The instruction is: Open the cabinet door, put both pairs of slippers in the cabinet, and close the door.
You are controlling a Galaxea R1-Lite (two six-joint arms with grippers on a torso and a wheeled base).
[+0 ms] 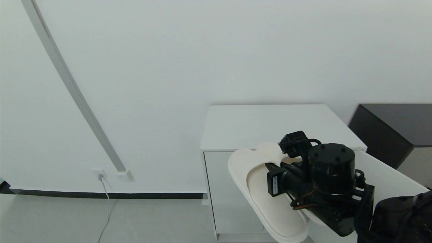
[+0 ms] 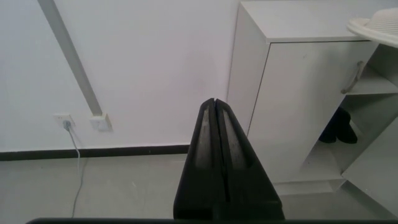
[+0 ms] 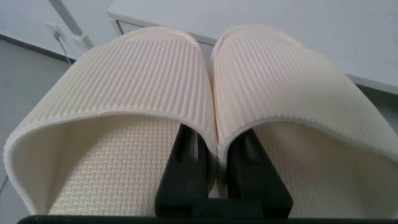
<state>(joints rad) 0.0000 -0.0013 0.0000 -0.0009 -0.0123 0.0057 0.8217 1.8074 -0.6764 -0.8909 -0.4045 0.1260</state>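
A pair of cream slippers (image 1: 270, 199) hangs in front of the white cabinet (image 1: 270, 125), at the height of its top edge. My right gripper (image 3: 216, 168) is shut on the two slippers (image 3: 155, 87), pinching their inner walls together side by side. The cabinet's right door (image 1: 388, 175) stands open; the left door (image 2: 298, 93) is closed. A dark pair of slippers (image 2: 341, 127) lies inside on the lower shelf. An edge of the cream pair (image 2: 379, 28) shows above the opening. My left gripper (image 2: 214, 106) is shut on nothing, low and to the left of the cabinet.
A dark cabinet (image 1: 395, 128) stands right of the white one. On the wall to the left are a slanted cable duct (image 1: 71, 84) and a socket (image 1: 99, 174) with a cable running down to the floor. Bare floor lies left of the cabinet.
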